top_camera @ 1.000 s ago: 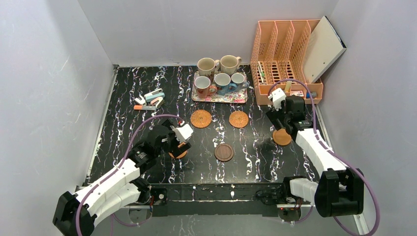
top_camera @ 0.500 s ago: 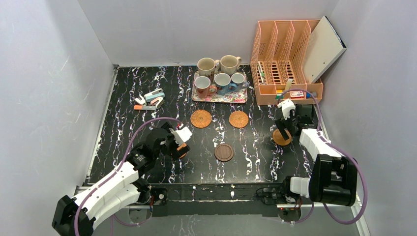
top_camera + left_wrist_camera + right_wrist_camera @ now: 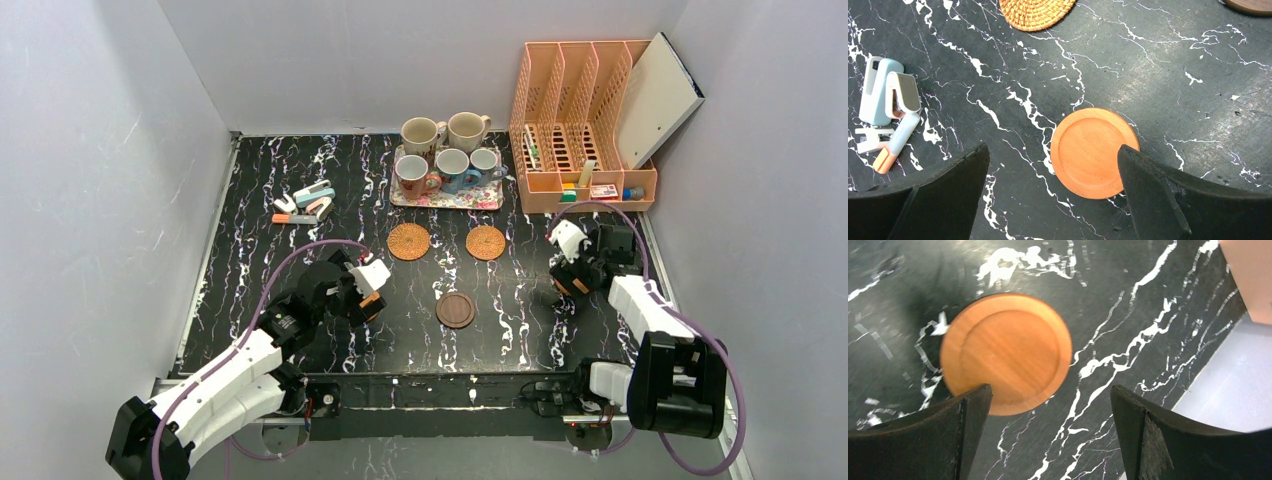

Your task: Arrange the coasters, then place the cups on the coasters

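Black marbled surface (image 3: 300,160): layout unchanged. Right arm (image 3: 640,305) has drawn back from the orange organiser (image 3: 585,130). The right jaws, wide open and empty, now hover over the right smooth coaster (image 3: 1005,352), which lies flat near the right edge. The left jaws, likewise open, have barely shifted above the left smooth coaster (image 3: 1094,152). Cups (image 3: 450,155) remain on the far tray (image 3: 445,200). Judgement: arranging unfinished, both grasps pending.

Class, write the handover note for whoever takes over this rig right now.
Left pincer: open, above the left smooth coaster, not gripping.
Right pincer: open, above the right smooth coaster, not gripping.
Two woven coasters mid-table, dark coaster nearer the arms; five cups at the floral tray, at the back.
Done: no cup placed yet.
Left: finish arranging coasters, then move the cups.
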